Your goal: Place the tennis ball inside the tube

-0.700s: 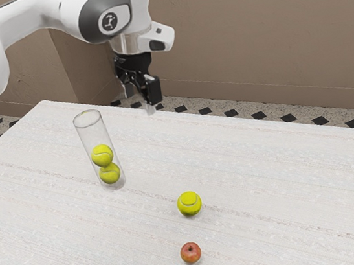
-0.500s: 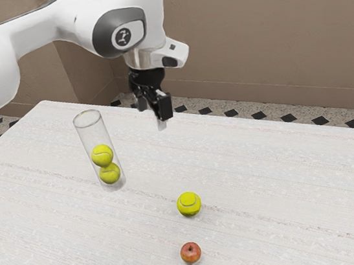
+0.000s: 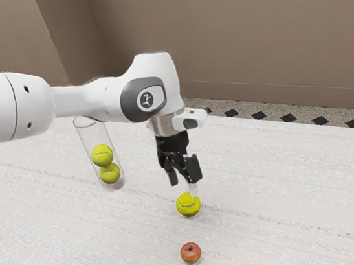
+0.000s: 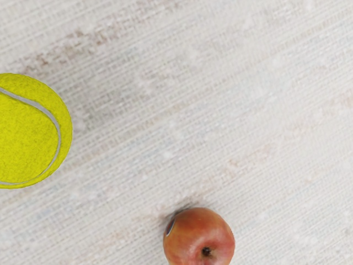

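Note:
My gripper (image 3: 184, 185) is low over the table in the exterior view, its two fingers apart with nothing held between them. Just beneath it lies the loose tennis ball (image 3: 187, 205); one fingertip overlaps the ball's upper edge, and I cannot tell whether they touch. The clear tube (image 3: 93, 136) stands toward the exterior view's left, with one tennis ball (image 3: 102, 155) above another (image 3: 110, 174) inside. Part of the tube's rim is behind my arm. In the wrist view the loose ball (image 4: 30, 135) is cut off by the picture's edge.
A red apple (image 3: 191, 253) rests on the white table (image 3: 291, 202), a short way from the loose ball on the side nearer the exterior camera. The wrist view has the apple (image 4: 198, 237) too. A brown wall rises behind the table.
My arm has come down and toward the exterior view's right, bringing the gripper from high beyond the tube to just over the loose ball. The balls, tube and apple have kept their places.

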